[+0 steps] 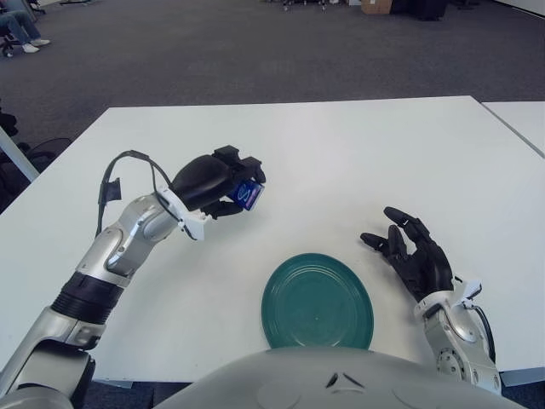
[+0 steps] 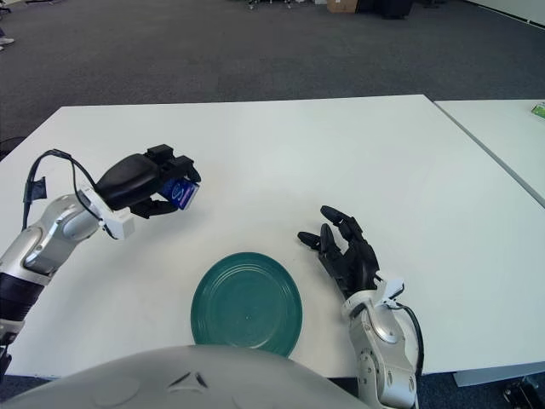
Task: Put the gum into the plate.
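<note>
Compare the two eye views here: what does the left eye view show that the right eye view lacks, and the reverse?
Only the left eye view shows a seated person's legs at its top left corner. Only the right eye view shows a small green item on the neighbouring table at right. Both show the left hand raised, its fingers closed on the blue gum, the green plate holding nothing, and the right hand open beside the plate on its right.
</note>
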Available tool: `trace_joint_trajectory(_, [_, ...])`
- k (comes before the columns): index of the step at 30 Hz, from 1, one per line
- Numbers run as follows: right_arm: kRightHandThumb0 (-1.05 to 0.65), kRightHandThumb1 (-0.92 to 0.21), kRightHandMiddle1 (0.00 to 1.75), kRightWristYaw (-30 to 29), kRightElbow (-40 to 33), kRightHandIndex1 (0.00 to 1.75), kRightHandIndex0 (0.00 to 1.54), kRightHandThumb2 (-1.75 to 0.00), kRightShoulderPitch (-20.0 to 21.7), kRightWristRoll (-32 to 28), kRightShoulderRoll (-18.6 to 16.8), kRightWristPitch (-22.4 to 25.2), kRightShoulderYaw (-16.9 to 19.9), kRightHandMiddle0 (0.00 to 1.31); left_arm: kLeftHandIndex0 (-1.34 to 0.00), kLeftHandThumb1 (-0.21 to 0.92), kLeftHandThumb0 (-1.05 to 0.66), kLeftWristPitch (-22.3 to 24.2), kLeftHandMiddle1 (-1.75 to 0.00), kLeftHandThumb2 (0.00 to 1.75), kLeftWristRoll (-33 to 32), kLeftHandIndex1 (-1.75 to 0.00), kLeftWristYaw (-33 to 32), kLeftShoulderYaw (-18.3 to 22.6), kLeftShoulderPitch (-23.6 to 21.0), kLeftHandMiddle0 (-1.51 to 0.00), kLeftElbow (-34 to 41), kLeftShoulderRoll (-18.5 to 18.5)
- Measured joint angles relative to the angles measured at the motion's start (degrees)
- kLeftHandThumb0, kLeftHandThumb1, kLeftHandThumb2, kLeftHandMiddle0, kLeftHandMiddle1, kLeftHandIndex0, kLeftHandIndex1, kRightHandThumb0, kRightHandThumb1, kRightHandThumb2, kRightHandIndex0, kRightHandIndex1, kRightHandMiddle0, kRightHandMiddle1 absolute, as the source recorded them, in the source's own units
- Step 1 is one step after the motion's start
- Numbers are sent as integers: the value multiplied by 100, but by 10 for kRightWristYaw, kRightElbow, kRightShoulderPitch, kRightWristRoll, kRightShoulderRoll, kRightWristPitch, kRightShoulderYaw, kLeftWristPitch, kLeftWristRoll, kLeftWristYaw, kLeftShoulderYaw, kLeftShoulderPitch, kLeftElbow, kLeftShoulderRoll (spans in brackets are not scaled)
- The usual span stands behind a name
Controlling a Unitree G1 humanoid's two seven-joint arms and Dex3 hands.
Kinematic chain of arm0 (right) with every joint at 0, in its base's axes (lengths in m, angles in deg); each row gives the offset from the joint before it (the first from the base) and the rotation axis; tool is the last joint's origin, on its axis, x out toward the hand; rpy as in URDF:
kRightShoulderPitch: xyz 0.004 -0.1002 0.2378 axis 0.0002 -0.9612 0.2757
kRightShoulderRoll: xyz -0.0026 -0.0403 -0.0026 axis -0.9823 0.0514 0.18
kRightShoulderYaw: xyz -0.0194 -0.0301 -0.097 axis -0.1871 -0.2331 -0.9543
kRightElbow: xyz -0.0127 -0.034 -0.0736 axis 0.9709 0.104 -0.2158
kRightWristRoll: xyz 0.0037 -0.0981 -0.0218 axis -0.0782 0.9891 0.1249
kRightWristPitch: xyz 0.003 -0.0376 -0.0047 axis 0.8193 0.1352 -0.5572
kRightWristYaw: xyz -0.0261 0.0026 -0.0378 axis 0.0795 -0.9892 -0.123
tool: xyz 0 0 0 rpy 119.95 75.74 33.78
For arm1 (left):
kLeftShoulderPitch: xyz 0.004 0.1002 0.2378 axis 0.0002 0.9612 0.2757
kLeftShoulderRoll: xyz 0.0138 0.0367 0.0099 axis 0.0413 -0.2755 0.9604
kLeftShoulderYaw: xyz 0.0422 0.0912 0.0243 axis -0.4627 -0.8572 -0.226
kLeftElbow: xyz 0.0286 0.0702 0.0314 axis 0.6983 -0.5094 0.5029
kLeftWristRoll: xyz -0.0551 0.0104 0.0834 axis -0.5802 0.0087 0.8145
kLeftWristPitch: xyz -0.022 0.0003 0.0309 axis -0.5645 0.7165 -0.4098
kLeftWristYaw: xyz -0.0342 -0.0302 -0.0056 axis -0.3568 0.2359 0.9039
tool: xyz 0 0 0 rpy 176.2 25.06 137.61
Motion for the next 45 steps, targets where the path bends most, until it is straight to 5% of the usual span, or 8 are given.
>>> trace_joint_trajectory(10, [-59, -92, 89, 0, 12, 62, 51, -64, 9, 3, 0, -4, -2, 17, -63, 53, 0, 75, -139, 77, -41, -121, 80, -17, 39, -71, 157, -53])
trace_joint_trajectory(27, [-58, -92, 90, -3, 15, 64, 53, -61, 10, 13, -1, -6, -7, 17, -63, 47, 0, 143, -146, 87, -106, -122, 180, -107, 104, -72, 275, -104])
trace_joint_trajectory(45, [-53, -92, 91, -28, 6, 69, 52, -59, 10, 12, -5, 0, -15, 16, -63, 50, 0, 83, -134, 79, -125, -124, 255, -197, 55, -75, 179, -98])
